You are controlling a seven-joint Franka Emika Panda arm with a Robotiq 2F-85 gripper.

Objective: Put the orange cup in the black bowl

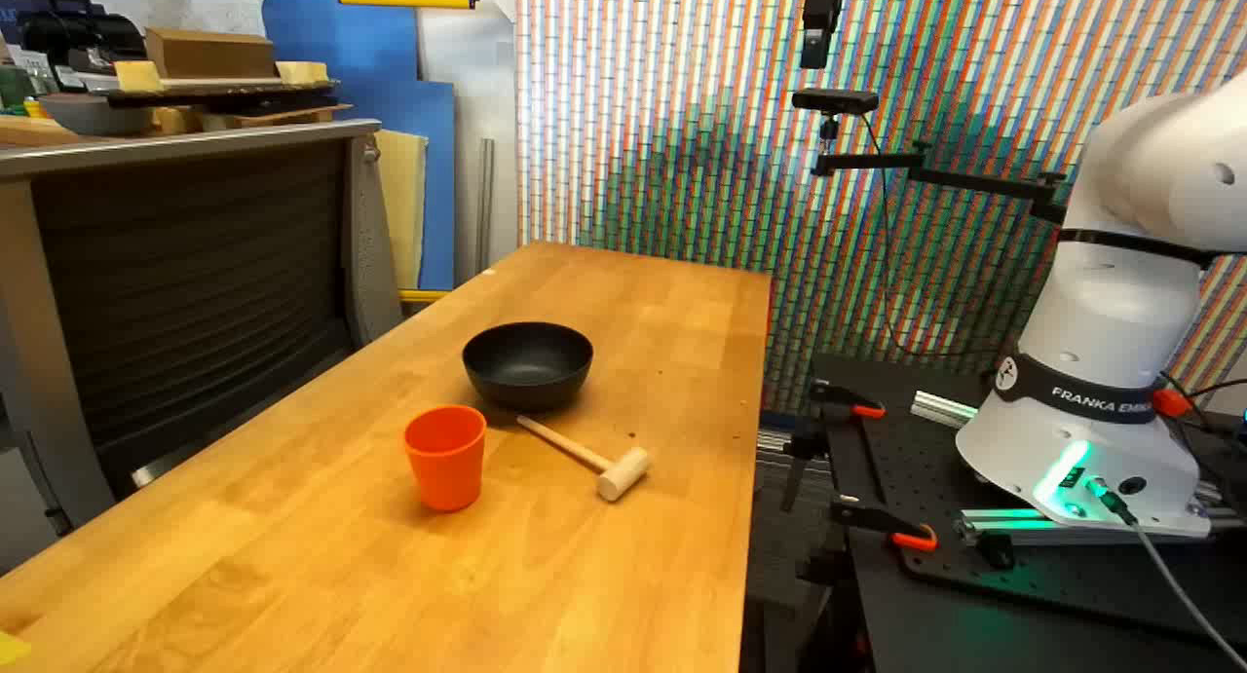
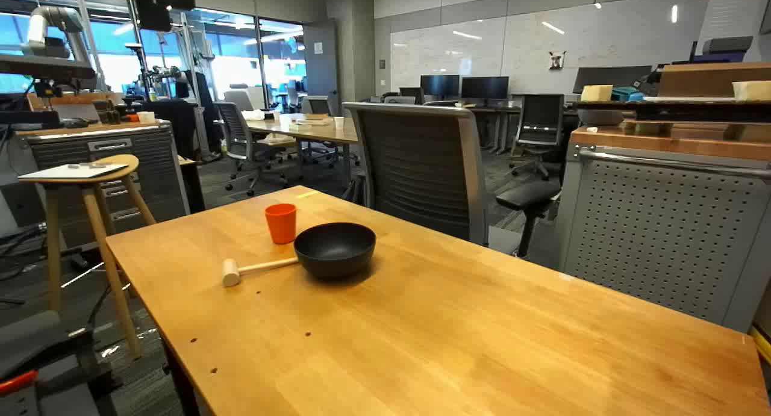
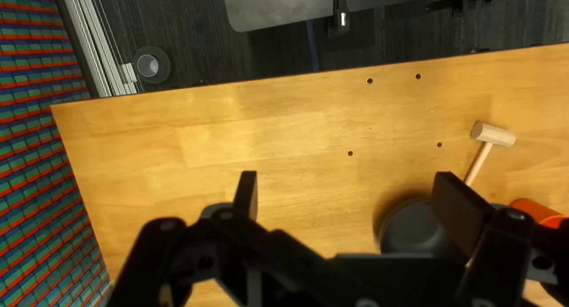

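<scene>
The orange cup (image 1: 445,464) stands upright on the wooden table in both exterior views, beside the black bowl and apart from it; it also shows in an exterior view (image 2: 281,224). The black bowl (image 1: 529,366) sits upright and looks empty, also in an exterior view (image 2: 335,251). In the wrist view my gripper (image 3: 346,176) is open, with nothing between its fingers, high above the table. The right finger partly covers the bowl (image 3: 411,229). The cup (image 3: 533,210) shows at the right edge, partly hidden behind the gripper.
A pale wooden mallet (image 1: 585,459) lies on the table (image 1: 623,576), its handle end close to the bowl. It also shows in the wrist view (image 3: 493,135). A chair (image 2: 418,169) stands at one table side, the robot base (image 1: 1081,449) across a gap on the other.
</scene>
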